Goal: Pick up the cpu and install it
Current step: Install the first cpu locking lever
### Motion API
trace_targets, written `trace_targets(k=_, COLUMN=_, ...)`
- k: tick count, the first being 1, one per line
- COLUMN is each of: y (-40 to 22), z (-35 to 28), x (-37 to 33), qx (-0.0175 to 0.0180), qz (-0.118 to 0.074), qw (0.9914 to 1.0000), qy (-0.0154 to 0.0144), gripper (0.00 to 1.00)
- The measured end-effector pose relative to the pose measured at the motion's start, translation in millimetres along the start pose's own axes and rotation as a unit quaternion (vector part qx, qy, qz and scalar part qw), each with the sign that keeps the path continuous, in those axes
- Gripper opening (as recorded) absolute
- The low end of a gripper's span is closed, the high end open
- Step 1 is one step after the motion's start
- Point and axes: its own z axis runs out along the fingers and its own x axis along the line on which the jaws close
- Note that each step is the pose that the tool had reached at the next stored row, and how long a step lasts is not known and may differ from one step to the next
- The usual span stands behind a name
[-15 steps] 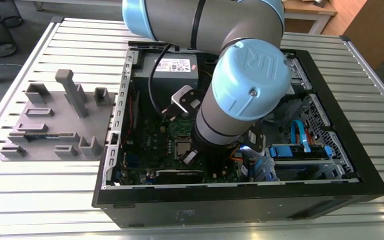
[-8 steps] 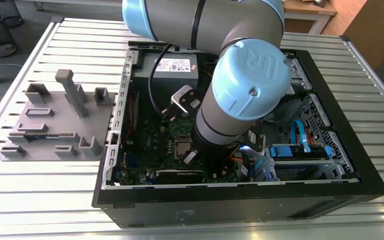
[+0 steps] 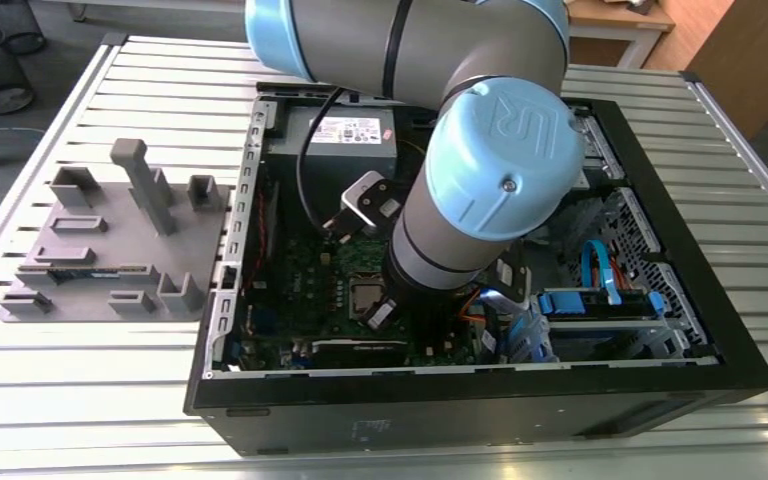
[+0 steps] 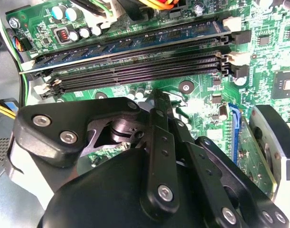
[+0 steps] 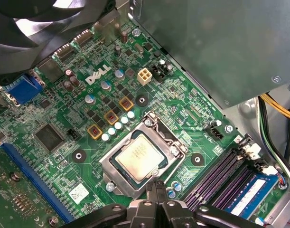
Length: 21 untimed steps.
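Low over the motherboard (image 5: 88,109), the gripper (image 5: 156,187) has its two fingers pressed together into one narrow tip, with nothing between them. Its black linkage covers much of the second wrist view, where the gripper (image 4: 156,97) ends near the memory slots (image 4: 135,71). In the first wrist view the tip hangs just beside the socket frame (image 5: 159,129). The cpu (image 5: 139,156) lies flat inside that frame, its metal top bare and apart from the fingers. Low capacitors and other board parts surround the socket. The power supply box (image 5: 220,42) rises as a wall on one side and a fan (image 5: 40,28) overhangs another. In the exterior view the arm (image 3: 491,170) covers the middle of the board inside the computer case (image 3: 491,400), whose rim hems it in.
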Motion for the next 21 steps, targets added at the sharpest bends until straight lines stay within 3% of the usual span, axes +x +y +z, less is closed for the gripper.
trace_targets(k=21, y=-0.2, z=-1.4, x=-1.5, qx=-0.0048, qz=-0.012, qw=0.99991, qy=-0.0012, gripper=0.11)
